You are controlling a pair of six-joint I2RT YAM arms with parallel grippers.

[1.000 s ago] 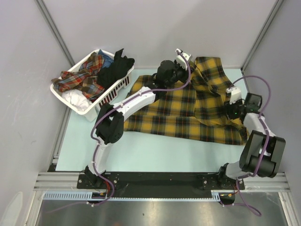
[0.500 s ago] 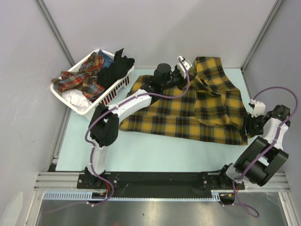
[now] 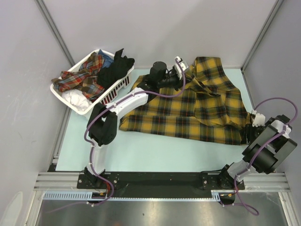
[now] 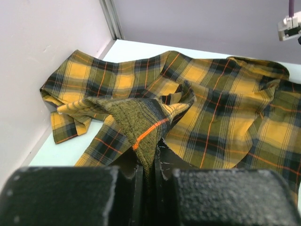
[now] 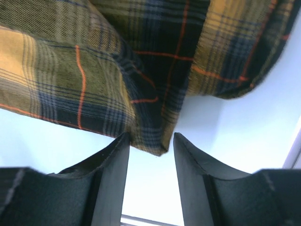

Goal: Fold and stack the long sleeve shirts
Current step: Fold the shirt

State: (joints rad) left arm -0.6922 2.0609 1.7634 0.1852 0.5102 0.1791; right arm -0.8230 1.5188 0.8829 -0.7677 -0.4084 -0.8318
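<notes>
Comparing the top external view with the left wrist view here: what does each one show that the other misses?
Only the top external view shows the white basket holding other clothes, and the full outline of the shirt on the table. Only the left wrist view shows, close up, the left claw shut on a raised fold of plaid cloth. Both show the yellow plaid shirt lying partly spread out, rumpled towards the far side.

The shirt [image 3: 188, 113] lies spread on the table [image 3: 141, 150], right of the basket [image 3: 113, 92], which holds more clothes [image 3: 87, 75].
</notes>
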